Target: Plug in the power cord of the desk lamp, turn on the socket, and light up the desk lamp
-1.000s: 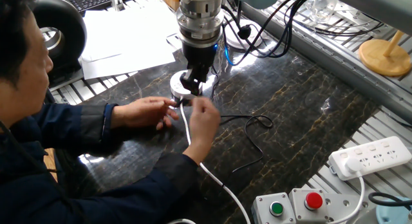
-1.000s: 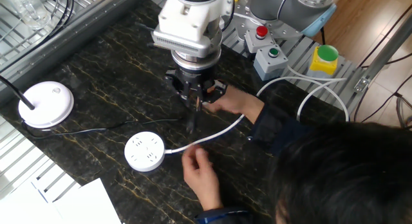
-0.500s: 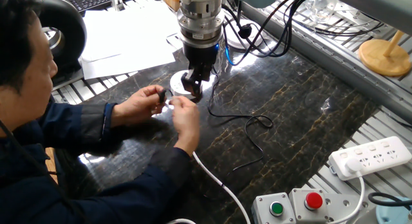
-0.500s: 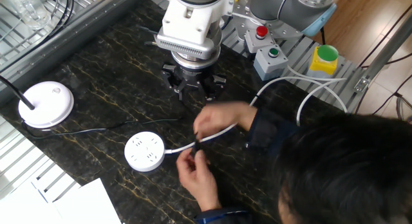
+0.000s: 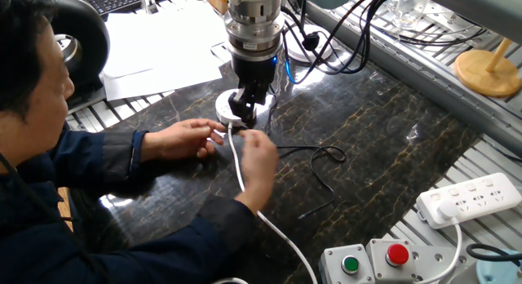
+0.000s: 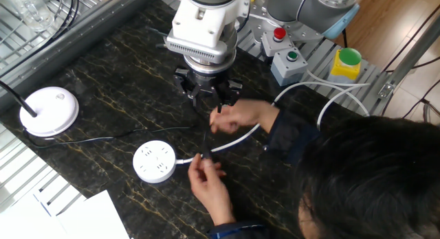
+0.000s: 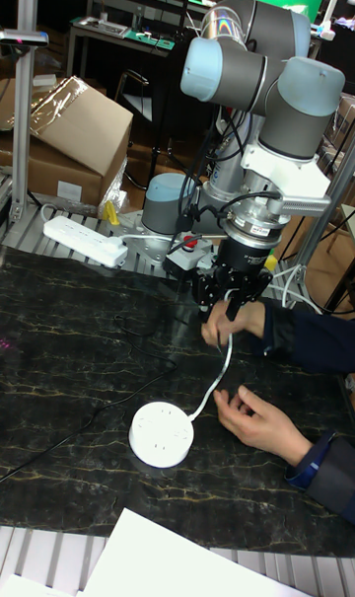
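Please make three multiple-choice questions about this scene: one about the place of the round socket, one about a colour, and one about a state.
1. The round socket lies
A. on the white paper
B. on the dark table top
C. on a cardboard box

2. The two push buttons are
A. red and green
B. blue and yellow
C. both black

3. The holes on top of the socket are
A. covered by a hand
B. filled by a black plug
C. free, with nothing plugged in

Answers: 1 B, it rests on the dark marbled surface; 2 A, one button is red and its neighbour is green; 3 C, all the holes show openly in the other fixed view.
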`<state>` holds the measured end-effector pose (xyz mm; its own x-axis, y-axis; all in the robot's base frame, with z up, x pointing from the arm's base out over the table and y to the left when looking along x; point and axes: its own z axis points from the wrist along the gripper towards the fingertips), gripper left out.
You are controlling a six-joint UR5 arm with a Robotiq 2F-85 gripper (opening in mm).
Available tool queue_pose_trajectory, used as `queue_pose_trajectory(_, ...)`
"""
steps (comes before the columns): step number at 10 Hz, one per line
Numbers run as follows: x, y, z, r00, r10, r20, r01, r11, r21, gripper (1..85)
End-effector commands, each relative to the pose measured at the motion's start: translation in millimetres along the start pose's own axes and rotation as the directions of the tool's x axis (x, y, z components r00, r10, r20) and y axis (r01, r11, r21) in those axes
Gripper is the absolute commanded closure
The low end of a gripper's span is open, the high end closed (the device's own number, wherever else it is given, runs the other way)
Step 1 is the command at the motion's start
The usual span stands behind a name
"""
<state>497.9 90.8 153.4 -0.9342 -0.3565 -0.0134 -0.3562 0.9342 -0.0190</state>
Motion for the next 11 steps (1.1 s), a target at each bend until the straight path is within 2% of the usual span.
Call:
queue_pose_trajectory(1,-3.2,6.5,-1.3,1.000,0.010,0.012,-0.009,1.000,-0.028,40.7)
queue_pose_trajectory(3,-5.4,18.0,-1.9,1.000,-0.021,0.022,0.023,0.997,-0.071,40.0)
queue_pose_trajectory(4,-9.2,20.0,-2.1,0.999,-0.003,0.036,0.006,0.997,-0.079,34.3)
queue_pose_trajectory(6,-10.2,6.9,-1.5,0.999,0.014,0.039,-0.013,0.999,-0.029,34.3)
queue_pose_trajectory(8,-18.1,6.0,-1.1,0.998,0.028,0.058,-0.027,0.999,-0.025,34.3)
queue_pose_trajectory(11,-22.9,8.0,2.6,0.997,0.060,0.050,-0.059,0.998,-0.024,35.3)
